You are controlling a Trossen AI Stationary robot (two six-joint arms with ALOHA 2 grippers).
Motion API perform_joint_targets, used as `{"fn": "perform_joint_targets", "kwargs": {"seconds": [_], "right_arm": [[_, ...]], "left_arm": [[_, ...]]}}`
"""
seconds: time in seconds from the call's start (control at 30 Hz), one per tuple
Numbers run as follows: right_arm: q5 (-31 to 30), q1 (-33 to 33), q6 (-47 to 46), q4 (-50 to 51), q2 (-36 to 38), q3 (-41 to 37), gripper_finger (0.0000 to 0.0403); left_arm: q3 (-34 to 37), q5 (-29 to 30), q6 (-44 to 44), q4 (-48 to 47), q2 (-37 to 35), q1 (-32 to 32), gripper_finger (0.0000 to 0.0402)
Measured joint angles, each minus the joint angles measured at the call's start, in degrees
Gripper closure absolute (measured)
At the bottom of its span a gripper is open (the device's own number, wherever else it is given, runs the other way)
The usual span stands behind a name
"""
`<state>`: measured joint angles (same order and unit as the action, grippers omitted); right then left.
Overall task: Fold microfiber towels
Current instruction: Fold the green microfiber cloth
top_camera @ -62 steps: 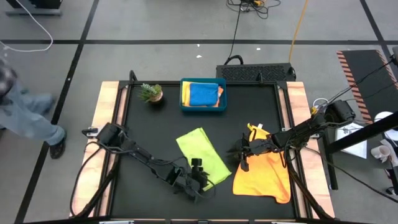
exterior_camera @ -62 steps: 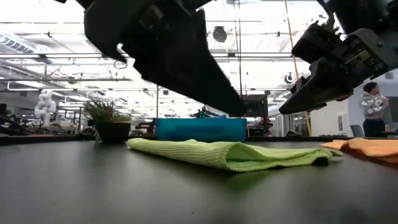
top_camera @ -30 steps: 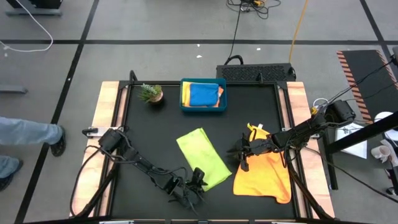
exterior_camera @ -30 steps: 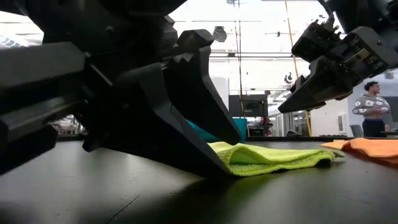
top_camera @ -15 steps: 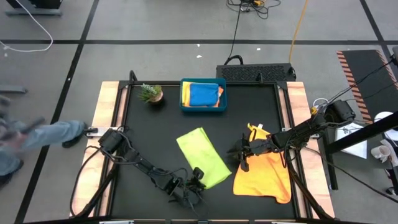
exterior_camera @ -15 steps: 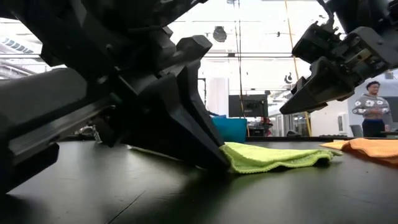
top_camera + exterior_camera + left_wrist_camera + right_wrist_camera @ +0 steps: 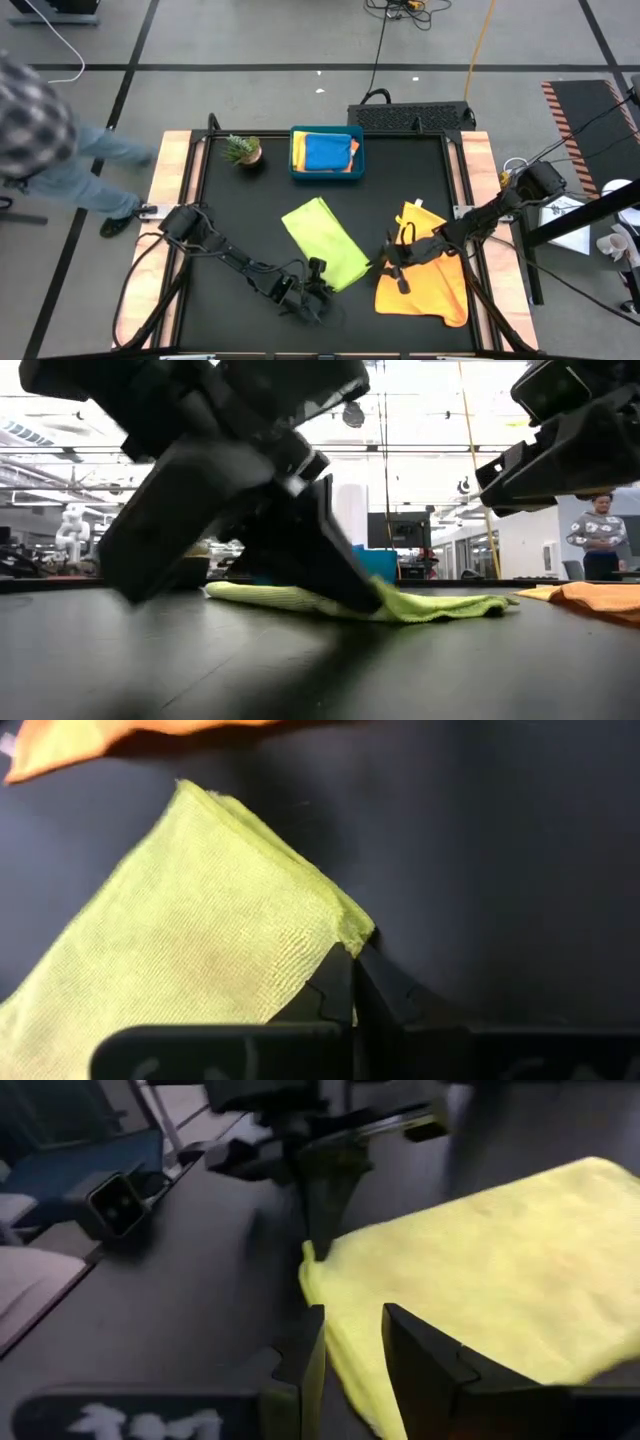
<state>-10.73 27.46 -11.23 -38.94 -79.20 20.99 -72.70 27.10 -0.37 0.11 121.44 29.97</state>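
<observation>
Your left claw [image 7: 352,960] pinches the folded lime green microfiber towel's [image 7: 325,243] corner on the matte black counter [image 7: 240,215]; the right claw [image 7: 350,1342] hovers part-open, empty.

Five towels: one lime green [image 7: 325,243], one blue [image 7: 327,152], one yellow [image 7: 297,149], two orange [image 7: 425,275]; one tray [image 7: 326,176], one plant [image 7: 243,149], two arms.

The lime green towel [image 7: 325,243] is lying folded into a slanted strip mid-table — its near corner [image 7: 352,932] pinched. The orange towel [image 7: 428,283] is sprawling rumpled beside it, while blue [image 7: 326,152] and yellow-orange cloths are sitting stacked farther back.
</observation>
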Motion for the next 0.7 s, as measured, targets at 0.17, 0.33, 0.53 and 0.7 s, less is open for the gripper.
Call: {"fn": "perform_joint_targets", "kwargs": {"seconds": [0.17,0.33,0.53,0.7], "right_arm": [[0.0,1.1,1.8,-3.4,-4.4,0.0,0.0306],[0.4,1.2,1.0,-7.0,-8.6,0.1,0.0283],[0.3,1.2,2.4,-9.1,-10.6,0.0,0.0206],[0.0,1.2,4.5,-11.0,-12.9,0.1,0.0165]], "left_arm": [[0.0,-0.5,-2.9,0.1,-1.4,-1.2,0.0399],[0.0,-1.3,-3.7,0.6,-3.3,-1.8,0.04],[0.0,-1.5,-5.9,-0.1,-6.0,-2.2,0.04],[0.0,-1.1,-6.2,-0.5,-7.1,-2.2,0.0401]]}}
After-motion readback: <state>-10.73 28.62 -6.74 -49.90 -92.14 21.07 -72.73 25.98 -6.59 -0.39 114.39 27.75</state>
